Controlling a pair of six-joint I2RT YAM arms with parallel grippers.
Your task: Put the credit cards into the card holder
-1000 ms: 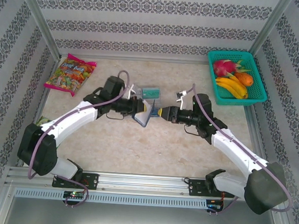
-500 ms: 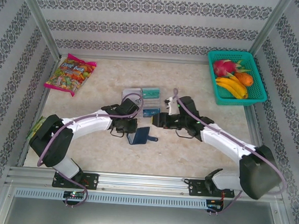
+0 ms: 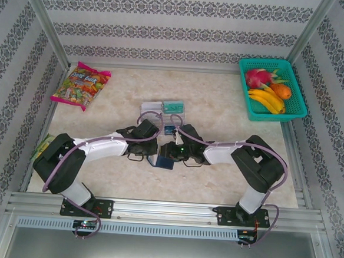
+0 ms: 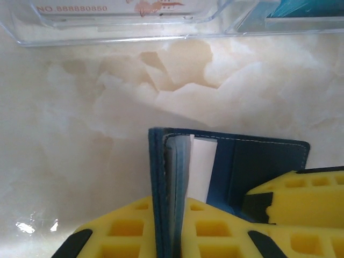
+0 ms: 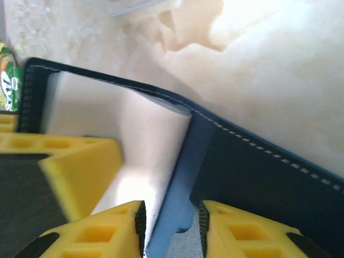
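- At the table's (image 3: 215, 179) centre, toward the near edge, the card holder (image 3: 159, 162) sits low. A second ago the left arm held it up beside the clear tray (image 3: 152, 109).
- Right gripper (image 5: 171, 228): apart from the holder half a second ago, now part open at one navy flap.
- Left gripper (image 4: 167, 226): jaws pinched tight on the other flap, so the holder stands spread in a V.
- A white card (image 4: 203, 169) sits inside the holder, against the navy lining.
- Clear tray, just beyond the holder — a teal card (image 3: 174, 107) and a pale printed card (image 4: 107, 9) lie in its compartments.
- Green basket (image 3: 273, 117), far right corner — bananas (image 3: 267, 100) and a dragon fruit (image 3: 259, 77).
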